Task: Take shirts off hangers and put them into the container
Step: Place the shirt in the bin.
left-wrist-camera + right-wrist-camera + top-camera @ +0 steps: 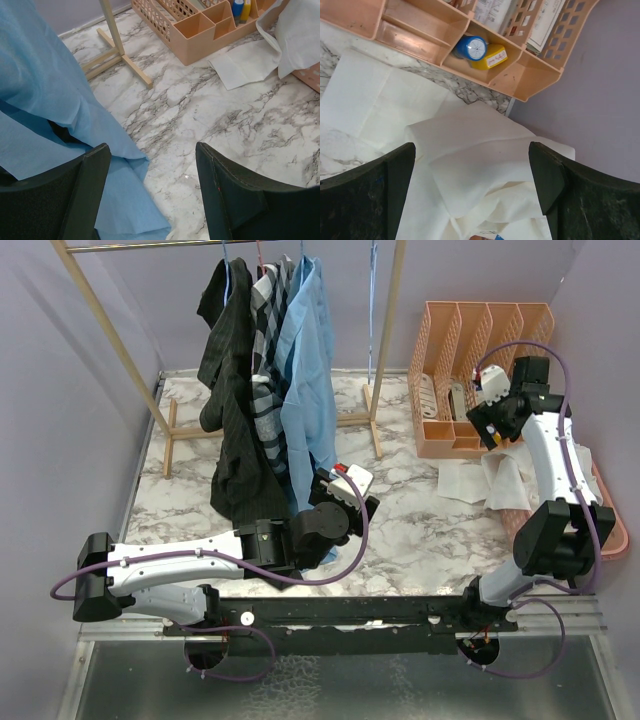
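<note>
Three shirts hang on hangers from the wooden rack: black pinstriped [225,390], black-and-white checked [265,350] and light blue [305,370]. A bare blue hanger [373,300] hangs to their right. My left gripper [340,485] is partly open beside the light blue shirt [50,100], whose hem lies under my left finger [85,190]. The white shirt [500,480] is crumpled over the salmon container [612,530], one part spilling onto the table. My right gripper [492,435] hovers open above the white shirt [485,165], holding nothing.
The peach file organizer [480,370] stands at the back right, with a blue-capped item [471,47] in one slot. The rack's wooden foot [125,57] crosses the marble table [420,530]. The container's lattice edge [310,77] shows at the right of the left wrist view.
</note>
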{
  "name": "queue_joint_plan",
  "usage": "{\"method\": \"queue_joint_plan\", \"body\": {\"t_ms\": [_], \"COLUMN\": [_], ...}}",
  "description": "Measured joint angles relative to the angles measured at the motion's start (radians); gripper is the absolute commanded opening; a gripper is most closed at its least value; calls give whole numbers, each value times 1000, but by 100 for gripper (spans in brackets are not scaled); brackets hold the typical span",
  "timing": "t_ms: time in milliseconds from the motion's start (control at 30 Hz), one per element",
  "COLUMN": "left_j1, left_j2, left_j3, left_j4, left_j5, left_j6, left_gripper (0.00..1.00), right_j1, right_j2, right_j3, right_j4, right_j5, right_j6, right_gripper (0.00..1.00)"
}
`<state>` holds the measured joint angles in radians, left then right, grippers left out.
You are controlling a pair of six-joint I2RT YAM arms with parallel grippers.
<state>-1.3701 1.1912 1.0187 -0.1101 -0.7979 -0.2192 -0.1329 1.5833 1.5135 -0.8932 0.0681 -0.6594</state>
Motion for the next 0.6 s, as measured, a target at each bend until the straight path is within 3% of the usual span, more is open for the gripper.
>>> {"method": "queue_joint_plan", "body": {"t_ms": [600], "left_j1": [0], "left_j2": [-35], "left_j3": [-107], "left_j4": [58], "left_j5": [6], "left_j6": [1], "left_gripper": [71], "right_j1": [0], "right_j2": [92], "right_j3": [41], "right_j4": [19], "right_j5": [71], "right_j6": [-53], "right_gripper": [94]}}
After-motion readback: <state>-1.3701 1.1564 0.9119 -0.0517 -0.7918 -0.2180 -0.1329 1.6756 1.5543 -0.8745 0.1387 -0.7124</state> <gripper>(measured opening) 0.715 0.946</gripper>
